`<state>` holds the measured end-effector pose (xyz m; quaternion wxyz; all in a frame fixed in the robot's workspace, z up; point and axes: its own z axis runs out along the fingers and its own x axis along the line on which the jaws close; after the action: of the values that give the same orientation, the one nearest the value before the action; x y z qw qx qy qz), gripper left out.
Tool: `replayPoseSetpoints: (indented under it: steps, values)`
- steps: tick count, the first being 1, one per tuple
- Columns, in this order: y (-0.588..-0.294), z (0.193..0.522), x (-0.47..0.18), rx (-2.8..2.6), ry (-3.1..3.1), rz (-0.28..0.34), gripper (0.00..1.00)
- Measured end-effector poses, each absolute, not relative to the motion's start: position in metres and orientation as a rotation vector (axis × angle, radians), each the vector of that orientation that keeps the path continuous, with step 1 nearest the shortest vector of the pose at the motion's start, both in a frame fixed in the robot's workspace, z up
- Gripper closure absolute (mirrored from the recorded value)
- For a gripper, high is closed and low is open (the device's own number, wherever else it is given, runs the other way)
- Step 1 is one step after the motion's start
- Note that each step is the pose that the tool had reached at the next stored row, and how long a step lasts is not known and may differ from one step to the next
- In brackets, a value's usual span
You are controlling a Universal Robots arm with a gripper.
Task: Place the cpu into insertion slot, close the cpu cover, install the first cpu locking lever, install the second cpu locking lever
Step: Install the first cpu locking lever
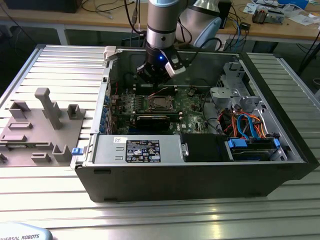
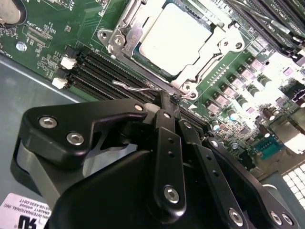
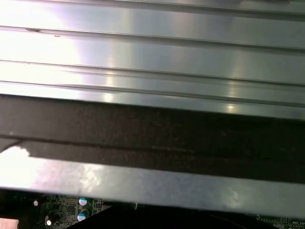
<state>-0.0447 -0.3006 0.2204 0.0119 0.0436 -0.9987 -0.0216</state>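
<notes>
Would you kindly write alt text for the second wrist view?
The black gripper, fingers together, points at a thin wire locking lever beside the cpu socket. The silver cpu sits under its closed metal cpu cover on the green motherboard.

Hand fingertips' contact with lever unclear

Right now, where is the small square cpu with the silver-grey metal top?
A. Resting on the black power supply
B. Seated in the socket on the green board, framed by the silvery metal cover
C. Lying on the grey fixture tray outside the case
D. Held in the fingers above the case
B. In the second wrist view the small square cpu with the silver-grey metal top lies flat in the socket, with the silvery metal cpu cover frame around its edges, on the green board.
</notes>
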Motion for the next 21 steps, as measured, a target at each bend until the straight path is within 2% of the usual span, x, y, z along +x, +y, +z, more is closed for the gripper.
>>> replayPoseSetpoints:
  steps: [21]
  values:
    - [-0.300, 0.208, -0.032, 0.136, -3.113, -0.067, 0.89]
